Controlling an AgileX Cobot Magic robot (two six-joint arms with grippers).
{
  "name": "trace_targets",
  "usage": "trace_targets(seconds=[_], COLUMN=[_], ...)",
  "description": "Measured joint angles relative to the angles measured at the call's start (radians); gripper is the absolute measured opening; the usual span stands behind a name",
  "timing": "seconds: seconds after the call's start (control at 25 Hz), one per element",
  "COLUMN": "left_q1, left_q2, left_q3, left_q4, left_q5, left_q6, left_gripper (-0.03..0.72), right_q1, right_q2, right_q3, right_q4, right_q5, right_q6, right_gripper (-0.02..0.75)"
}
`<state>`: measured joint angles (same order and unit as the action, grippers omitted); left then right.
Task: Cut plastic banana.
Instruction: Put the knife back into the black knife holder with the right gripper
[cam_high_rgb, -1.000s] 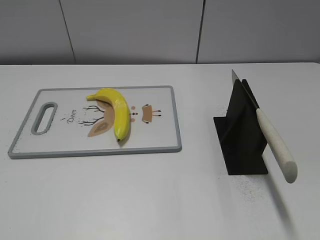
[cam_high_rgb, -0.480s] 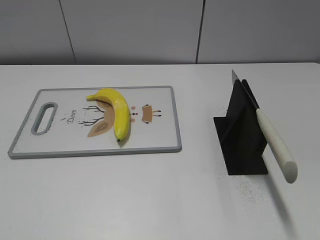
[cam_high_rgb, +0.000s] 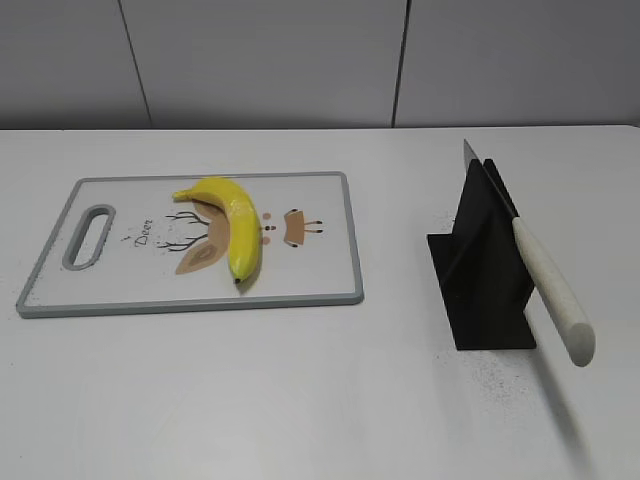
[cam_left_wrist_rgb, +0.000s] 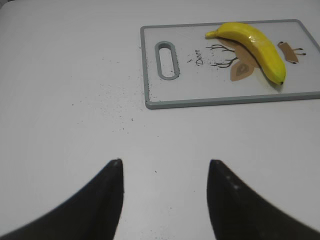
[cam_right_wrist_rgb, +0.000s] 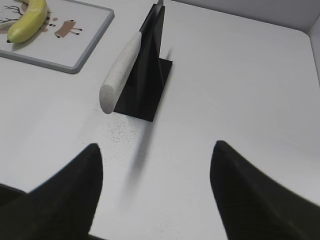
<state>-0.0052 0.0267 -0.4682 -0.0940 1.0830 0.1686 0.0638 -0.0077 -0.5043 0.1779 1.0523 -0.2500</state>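
A yellow plastic banana (cam_high_rgb: 232, 220) lies whole on a white cutting board with a grey rim (cam_high_rgb: 330, 270) at the left of the table. It also shows in the left wrist view (cam_left_wrist_rgb: 256, 44) and the right wrist view (cam_right_wrist_rgb: 27, 19). A knife with a white handle (cam_high_rgb: 552, 290) rests slanted in a black stand (cam_high_rgb: 480, 275) on the right, handle toward the front; the right wrist view shows the handle (cam_right_wrist_rgb: 120, 67) too. My left gripper (cam_left_wrist_rgb: 165, 162) is open and empty, well short of the board. My right gripper (cam_right_wrist_rgb: 156, 145) is open and empty, in front of the stand.
The cutting board (cam_left_wrist_rgb: 150, 95) has a handle slot (cam_high_rgb: 88, 235) at its left end and a deer print under the banana. The white table (cam_high_rgb: 300, 400) carries small dark specks near the stand. A grey wall runs along the back.
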Motion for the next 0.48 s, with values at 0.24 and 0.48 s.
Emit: trace_targets(seconds=[0.24, 0.48], left_q1=[0.000, 0.000], left_q2=[0.000, 0.000], left_q3=[0.000, 0.000], left_q4=[0.000, 0.000], left_q5=[0.000, 0.000], left_q6=[0.000, 0.000], left_gripper=[0.526, 0.526], right_q1=[0.000, 0.000], right_q2=[0.000, 0.000], right_q3=[0.000, 0.000], right_q4=[0.000, -0.001], right_q5=[0.000, 0.000], right_q6=[0.000, 0.000], right_gripper=[0.510, 0.510])
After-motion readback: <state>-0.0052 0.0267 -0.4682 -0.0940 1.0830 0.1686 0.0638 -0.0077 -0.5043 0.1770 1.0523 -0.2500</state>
